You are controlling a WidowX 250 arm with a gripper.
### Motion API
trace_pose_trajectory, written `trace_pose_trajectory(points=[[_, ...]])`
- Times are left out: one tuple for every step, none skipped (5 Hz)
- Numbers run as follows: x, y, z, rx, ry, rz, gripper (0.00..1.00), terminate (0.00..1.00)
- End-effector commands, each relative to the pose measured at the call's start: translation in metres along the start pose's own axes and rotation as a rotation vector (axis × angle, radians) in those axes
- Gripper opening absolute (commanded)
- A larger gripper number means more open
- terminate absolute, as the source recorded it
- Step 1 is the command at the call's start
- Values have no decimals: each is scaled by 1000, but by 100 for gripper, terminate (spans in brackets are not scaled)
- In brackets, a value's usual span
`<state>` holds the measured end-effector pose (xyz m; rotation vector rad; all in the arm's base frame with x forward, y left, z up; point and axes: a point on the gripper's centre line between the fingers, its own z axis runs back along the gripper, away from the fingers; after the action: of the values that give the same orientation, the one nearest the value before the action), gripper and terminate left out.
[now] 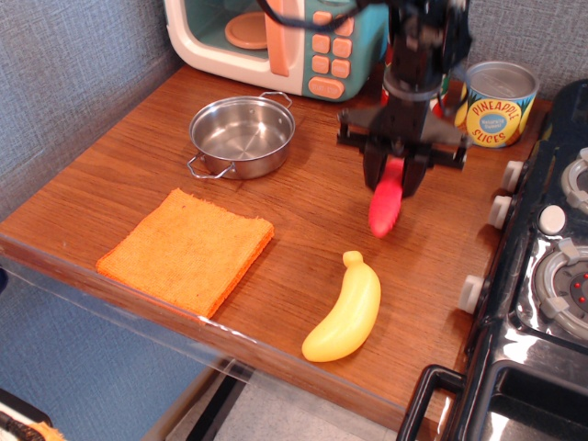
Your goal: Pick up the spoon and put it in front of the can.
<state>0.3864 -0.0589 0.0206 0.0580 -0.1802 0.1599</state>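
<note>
My gripper (397,168) is shut on the spoon (386,206). Only its ribbed red-pink handle shows, hanging down from the fingers just above the wooden counter (303,211); the silver bowl is hidden inside the gripper. The arm stands right in front of the tomato sauce can, which is almost wholly hidden behind it; only a sliver of red label (446,90) peeks out beside the arm. The spoon hangs on the near side of where that can stands.
A yellow-and-blue pineapple slices can (496,103) stands at back right. A steel pot (242,136), an orange cloth (188,248), a toy banana (347,308), a toy microwave (276,37) and a black stove (542,276) at the right edge are also here.
</note>
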Motion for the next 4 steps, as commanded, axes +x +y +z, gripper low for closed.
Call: trace_pose_trajectory(points=[[29, 7, 4, -47, -96, -6, 0, 0], [26, 11, 1, -78, -70, -28, 100, 0], [24, 9, 8, -106, -73, -76, 100, 0], [27, 11, 28, -138, -103, -113, 100, 0]])
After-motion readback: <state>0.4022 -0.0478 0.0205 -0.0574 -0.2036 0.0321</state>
